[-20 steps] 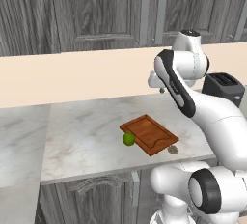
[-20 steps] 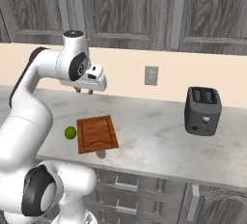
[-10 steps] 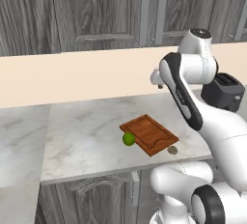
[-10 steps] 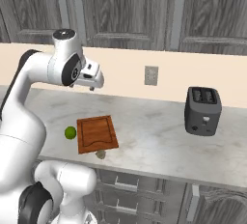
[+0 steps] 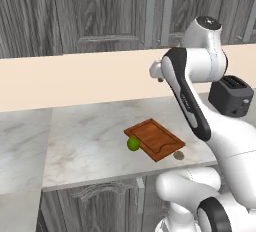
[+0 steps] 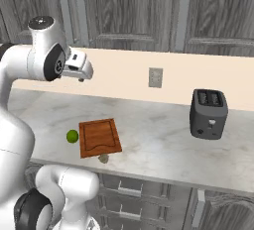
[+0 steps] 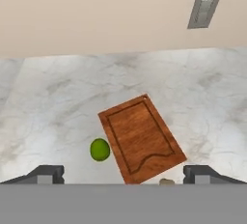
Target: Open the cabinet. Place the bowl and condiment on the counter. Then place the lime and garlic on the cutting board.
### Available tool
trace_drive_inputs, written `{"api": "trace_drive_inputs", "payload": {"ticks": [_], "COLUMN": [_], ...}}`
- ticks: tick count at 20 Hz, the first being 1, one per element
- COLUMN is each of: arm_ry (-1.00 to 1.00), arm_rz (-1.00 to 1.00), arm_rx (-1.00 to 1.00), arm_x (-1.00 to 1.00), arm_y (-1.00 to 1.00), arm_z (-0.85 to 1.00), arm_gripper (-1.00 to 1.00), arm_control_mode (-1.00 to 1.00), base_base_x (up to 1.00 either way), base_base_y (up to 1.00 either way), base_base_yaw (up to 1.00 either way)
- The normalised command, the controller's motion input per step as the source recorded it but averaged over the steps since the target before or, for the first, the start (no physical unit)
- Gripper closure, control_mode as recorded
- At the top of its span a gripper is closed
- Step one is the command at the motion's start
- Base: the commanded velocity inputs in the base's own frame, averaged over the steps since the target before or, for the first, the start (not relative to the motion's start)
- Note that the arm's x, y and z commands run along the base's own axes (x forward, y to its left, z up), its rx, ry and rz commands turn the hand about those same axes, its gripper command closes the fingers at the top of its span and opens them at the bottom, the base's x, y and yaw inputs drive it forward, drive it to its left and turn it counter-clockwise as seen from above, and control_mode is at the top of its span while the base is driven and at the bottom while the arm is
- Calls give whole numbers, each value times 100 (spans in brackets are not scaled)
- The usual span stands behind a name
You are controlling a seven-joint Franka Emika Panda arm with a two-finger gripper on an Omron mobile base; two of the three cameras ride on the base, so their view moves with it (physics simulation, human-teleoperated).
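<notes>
Worktop (image 6: 158, 140): white-grey marbled stone with a thick edge. On it lies the cutting board (image 6: 99, 137), flat, near the front edge. The lime (image 6: 72, 136) rests on the stone just beside the board. The garlic (image 6: 103, 158) sits at the board's front corner. A dark toaster (image 6: 209, 113) stands well apart.

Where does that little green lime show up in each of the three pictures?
Left base view: lime at the cutting board's left corner.
Right base view: lime left of the board.
Hand view: lime lower left of the board.
Shared landmark: the cutting board.
</notes>
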Motion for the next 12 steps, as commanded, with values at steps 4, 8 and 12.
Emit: {"api": "trace_drive_inputs", "payload": {"ticks": [4, 8, 12], "arm_ry": [-27, -36, -36], "arm_rz": [0, 0, 0], "arm_rx": [0, 0, 0], "arm_x": [0, 0, 0], "arm_y": [26, 24, 27], "arm_z": [56, 43, 37], "arm_gripper": [-100, -100, -100], "arm_control_mode": [-100, -100, -100], "base_base_x": [0, 0, 0], "base_base_y": [0, 0, 0], "base_base_yaw": [0, 0, 0]}}
